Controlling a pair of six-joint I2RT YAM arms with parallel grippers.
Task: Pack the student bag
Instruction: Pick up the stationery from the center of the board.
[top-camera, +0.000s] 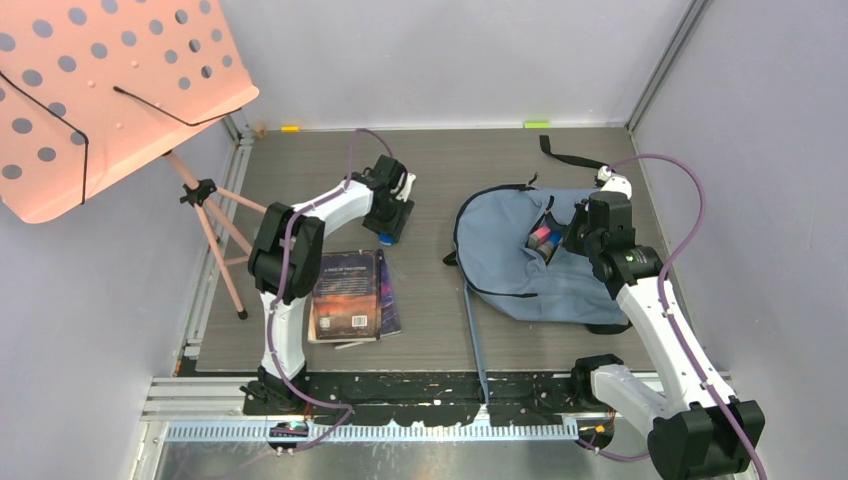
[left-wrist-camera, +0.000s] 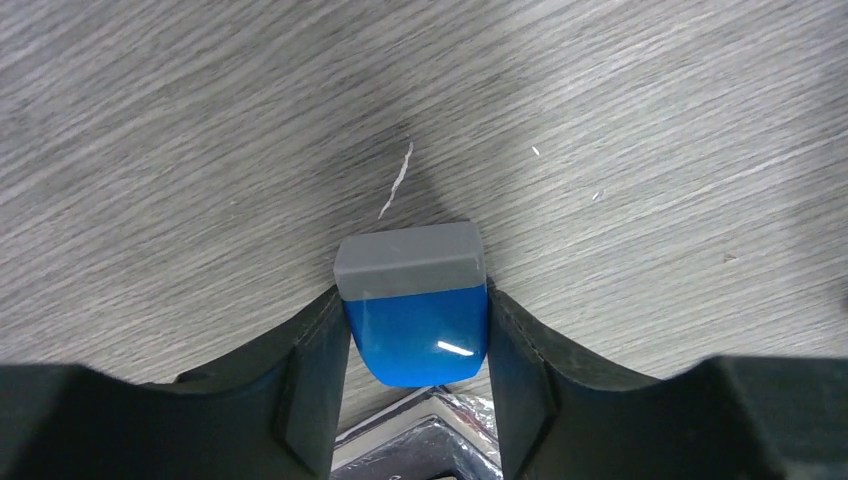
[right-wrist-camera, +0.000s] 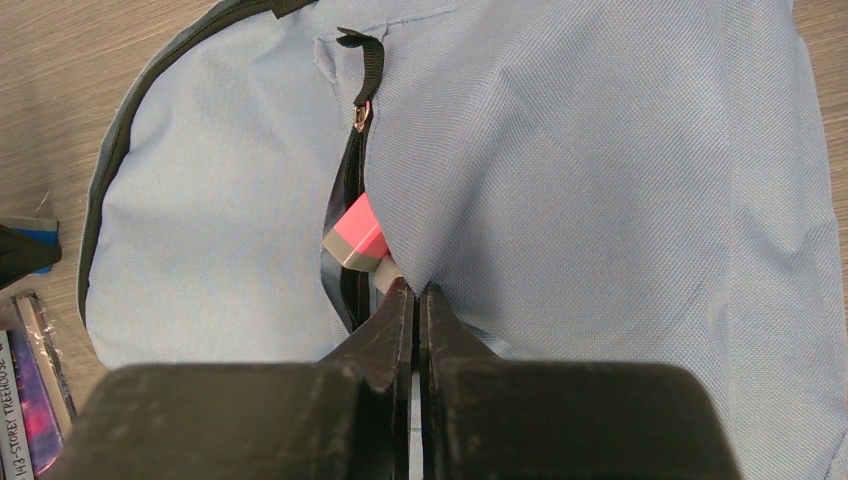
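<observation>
Right end effector (right-wrist-camera: 412, 293) pinches student bag (right-wrist-camera: 620, 180) fabric beside zipper (right-wrist-camera: 350, 190).

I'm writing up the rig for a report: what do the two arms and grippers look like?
The left arm and right arm both have white links joined by bulky black joint housings, with a purple cable looping along each. The left gripper and right gripper have matte black, wedge-shaped fingers.
</observation>
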